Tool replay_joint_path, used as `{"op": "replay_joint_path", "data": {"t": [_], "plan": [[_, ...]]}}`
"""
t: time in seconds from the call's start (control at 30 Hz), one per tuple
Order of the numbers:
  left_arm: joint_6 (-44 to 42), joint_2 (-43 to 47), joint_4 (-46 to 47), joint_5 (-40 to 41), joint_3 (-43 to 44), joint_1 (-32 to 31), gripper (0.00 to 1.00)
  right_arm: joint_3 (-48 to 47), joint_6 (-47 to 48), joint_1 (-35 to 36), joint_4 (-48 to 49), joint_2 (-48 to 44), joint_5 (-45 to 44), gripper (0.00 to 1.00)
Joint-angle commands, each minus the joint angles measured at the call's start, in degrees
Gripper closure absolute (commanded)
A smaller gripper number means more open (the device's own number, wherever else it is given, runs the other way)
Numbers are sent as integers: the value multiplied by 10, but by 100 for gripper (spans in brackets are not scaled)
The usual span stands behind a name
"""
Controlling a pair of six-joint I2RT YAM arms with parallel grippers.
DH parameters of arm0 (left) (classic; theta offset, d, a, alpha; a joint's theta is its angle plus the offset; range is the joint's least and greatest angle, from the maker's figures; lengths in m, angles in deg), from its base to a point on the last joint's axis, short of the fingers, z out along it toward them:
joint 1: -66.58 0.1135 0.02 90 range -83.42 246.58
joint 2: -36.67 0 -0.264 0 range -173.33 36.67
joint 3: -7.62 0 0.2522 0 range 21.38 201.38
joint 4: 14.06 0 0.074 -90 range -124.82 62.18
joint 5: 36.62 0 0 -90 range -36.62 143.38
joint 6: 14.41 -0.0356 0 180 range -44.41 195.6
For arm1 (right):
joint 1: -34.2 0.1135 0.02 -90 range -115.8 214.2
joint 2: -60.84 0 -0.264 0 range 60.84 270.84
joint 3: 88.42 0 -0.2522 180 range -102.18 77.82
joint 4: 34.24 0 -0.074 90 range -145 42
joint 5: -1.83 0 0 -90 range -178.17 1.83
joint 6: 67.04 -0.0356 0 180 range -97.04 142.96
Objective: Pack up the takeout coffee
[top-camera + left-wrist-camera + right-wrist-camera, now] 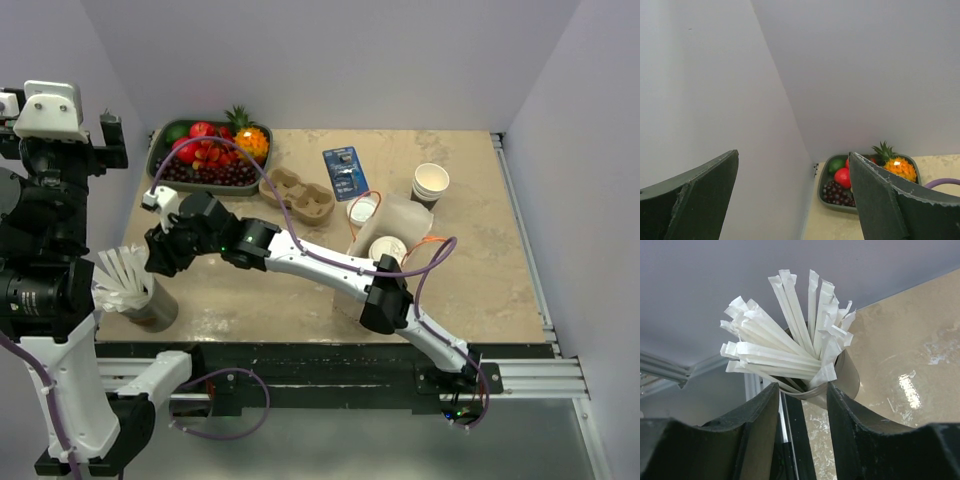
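**Operator:** Where's the takeout coffee (pixel 388 250) in all this?

**Spotter:** Nowhere near your working claw. It stands inside what looks like a white paper bag (pixel 410 222), close by your right arm's elbow. That puts it well behind the right claw (pixel 802 390) and off to its right. Neither claw is touching it. From above its top reads as a pale disc, and I can't tell whether a lid is seated. A second white round thing (pixel 362 210) lies just past it, beside the bag.

**Operator:** So what am I doing over here?

**Spotter:** Fetching a straw to go with it, by my reading. Your right claw points at the holder (pixel 847 375) of paper-wrapped straws (pixel 790 340), whose rim sits just ahead of the fingertips. The jaws are partly spread, with nothing between them.

**Operator:** And the left claw (pixel 794 155)?

**Spotter:** Raised, spread wide and empty, facing the wall with the fruit tray (pixel 821 187) below it.

**Operator:** Next move?

**Spotter:** Rise over the fan of straws, line the gap on one wrapper that stands proud, and close on that alone. They're packed tight, so you risk dragging several out or tipping the holder. After that, you have a long carry back to the cup.
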Motion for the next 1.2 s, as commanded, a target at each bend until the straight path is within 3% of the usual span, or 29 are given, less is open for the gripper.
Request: {"op": "replay_joint_path", "data": {"t": [0.0,0.43,0.73,1.1,1.17], "plan": [[17,7,-6,-22,-12,20,5,-30,-13,1,51,8,25,56],[26,15,-10,-39,-31,31,6,-30,-25,2,75,32,7,63],[28,12,-3,-49,-40,31,6,-29,-19,1,81,32,6,100],[-6,9,-37,-61,-41,31,2,-26,-14,-17,67,-27,38,100],[-29,3,-70,-66,-27,31,1,-21,2,-28,53,-61,53,76]]}}
